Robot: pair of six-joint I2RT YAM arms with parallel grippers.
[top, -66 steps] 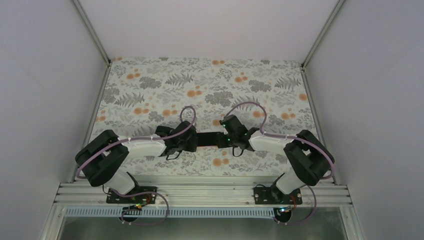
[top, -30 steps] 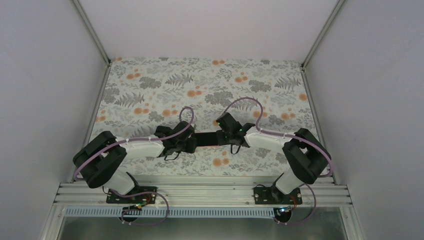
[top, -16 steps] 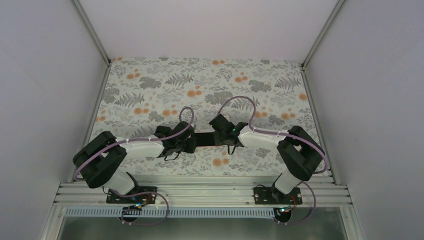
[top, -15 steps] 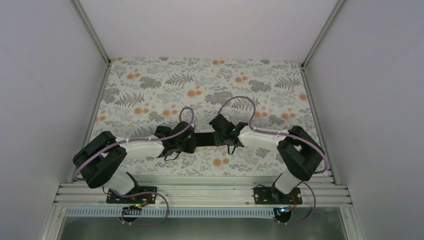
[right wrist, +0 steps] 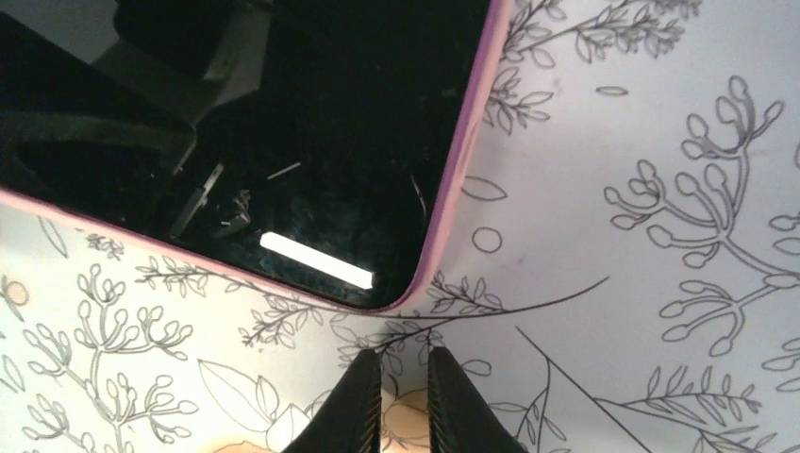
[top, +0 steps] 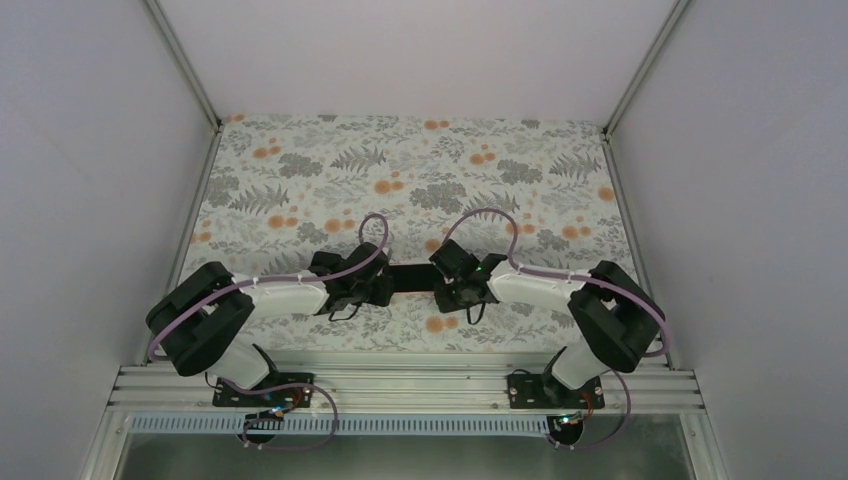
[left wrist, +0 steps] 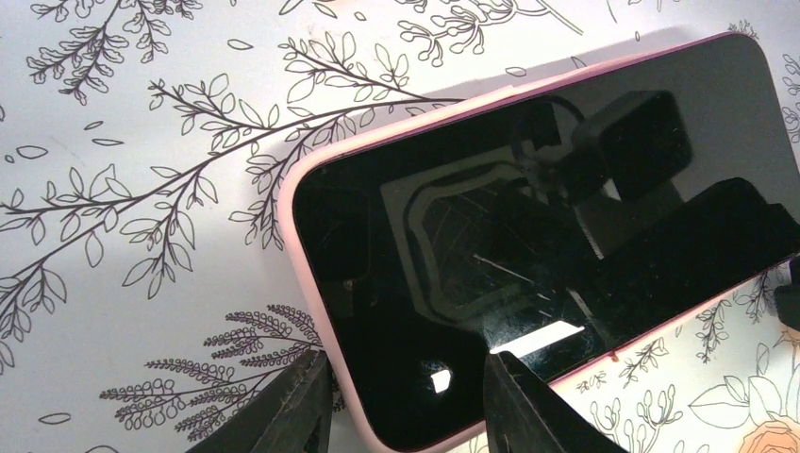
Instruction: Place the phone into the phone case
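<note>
The right jaws stand barely parted and empty, a corner of the phone (right wrist: 283,113) just ahead of their tips. The left jaws, part open, straddle a corner at the opposite end; whether they pinch it I cannot tell. The phone lies flat in the pink case (right wrist: 469,156) on the worktop (right wrist: 660,189), its long axis running from one arm to the other, about equally near both.

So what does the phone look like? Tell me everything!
The phone is a flat black slab with a shiny, dark screen mirroring the arm above. It lies face up on the flowery table, a pink case rimming its edges. The left gripper straddles one corner; the right gripper hangs just off another, not touching.
</note>
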